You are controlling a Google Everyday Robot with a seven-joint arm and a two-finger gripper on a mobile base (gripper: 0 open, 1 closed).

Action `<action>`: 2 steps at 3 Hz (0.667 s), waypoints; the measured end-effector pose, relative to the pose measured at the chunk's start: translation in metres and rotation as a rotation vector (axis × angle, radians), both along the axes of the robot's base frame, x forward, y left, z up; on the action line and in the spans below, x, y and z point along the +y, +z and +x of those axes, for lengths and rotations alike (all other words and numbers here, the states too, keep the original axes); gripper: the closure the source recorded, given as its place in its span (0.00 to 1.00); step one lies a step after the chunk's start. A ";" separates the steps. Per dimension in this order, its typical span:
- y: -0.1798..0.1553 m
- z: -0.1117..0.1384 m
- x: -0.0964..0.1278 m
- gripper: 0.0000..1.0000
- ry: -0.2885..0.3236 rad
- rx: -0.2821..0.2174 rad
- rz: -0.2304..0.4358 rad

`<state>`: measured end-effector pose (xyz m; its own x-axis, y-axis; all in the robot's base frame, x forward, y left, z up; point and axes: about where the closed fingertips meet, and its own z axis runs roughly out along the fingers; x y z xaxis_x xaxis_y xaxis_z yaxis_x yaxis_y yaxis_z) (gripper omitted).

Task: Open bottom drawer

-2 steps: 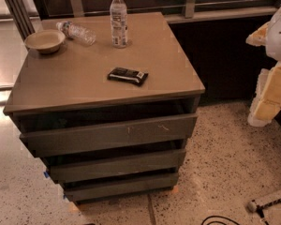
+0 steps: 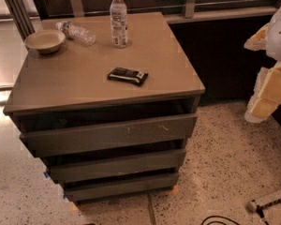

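Observation:
The bottom drawer [image 2: 122, 186] is the lowest, slimmest dark grey-brown front of the cabinet, just above the floor. Above it are the middle front [image 2: 117, 165] and the tall top front [image 2: 107, 135] with pale scratch marks. All three fronts are stepped, each one set back under the one above. My gripper [image 2: 266, 100], pale yellow and white, hangs at the right edge of the view. It is well to the right of the cabinet, higher than the top drawer, and touches nothing.
On the cabinet top [image 2: 75, 78] stand an upright water bottle [image 2: 118, 18], a lying bottle [image 2: 77, 32], a bowl [image 2: 44, 40] and a dark snack bar [image 2: 127, 75]. Speckled floor [image 2: 225, 163] lies to the right. A cable and a small fitting [image 2: 267, 203] lie at the bottom right.

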<state>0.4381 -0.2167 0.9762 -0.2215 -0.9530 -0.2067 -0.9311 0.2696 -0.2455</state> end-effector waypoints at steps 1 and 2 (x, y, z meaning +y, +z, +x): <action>-0.025 0.000 -0.001 0.38 0.013 0.017 0.041; -0.068 -0.005 -0.004 0.61 0.015 0.073 0.122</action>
